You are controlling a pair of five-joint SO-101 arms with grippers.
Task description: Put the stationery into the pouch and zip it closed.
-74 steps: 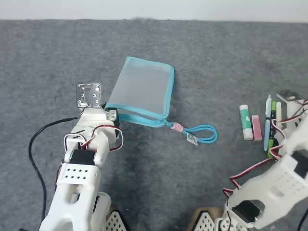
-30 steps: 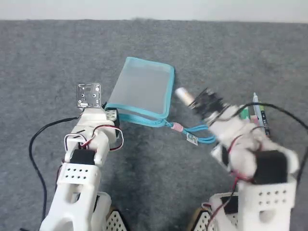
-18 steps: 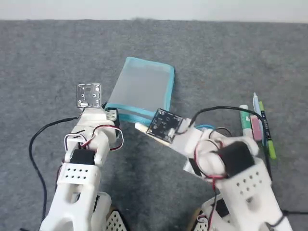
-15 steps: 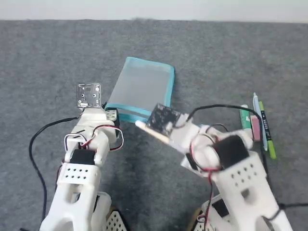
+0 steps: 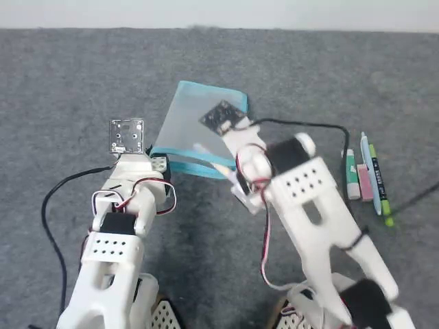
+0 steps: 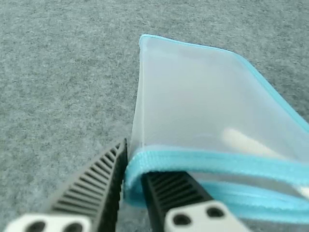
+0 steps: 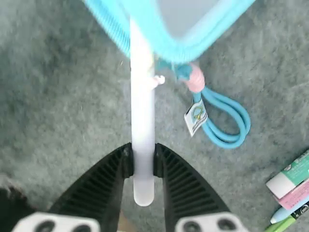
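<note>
The translucent pouch [image 5: 199, 123] with a teal rim lies at mid-table. My left gripper [image 5: 160, 164] is shut on the near left corner of its rim [image 6: 145, 162], holding the mouth up. My right gripper [image 7: 143, 162] is shut on a white pen [image 7: 142, 96]. The pen's far end passes into the pouch mouth [image 7: 145, 29] and shows through the pouch wall [image 6: 244, 142]. From above, the right arm [image 5: 288, 178] leans over the pouch's right side, with the white pen [image 5: 221, 166] at the mouth.
More stationery lies in a row at the right: a green-and-white stick [image 5: 351, 175], a pink eraser [image 5: 364, 181], a blue pen [image 5: 369, 161] and a green pen [image 5: 379, 181]. The zipper's pink pull [image 7: 193, 82] and blue loop strap [image 7: 224, 121] trail beside the pouch mouth.
The right arm swung from the stationery row across to the pouch with the white pen, whose tip is now in the mouth. The left arm has not moved.
</note>
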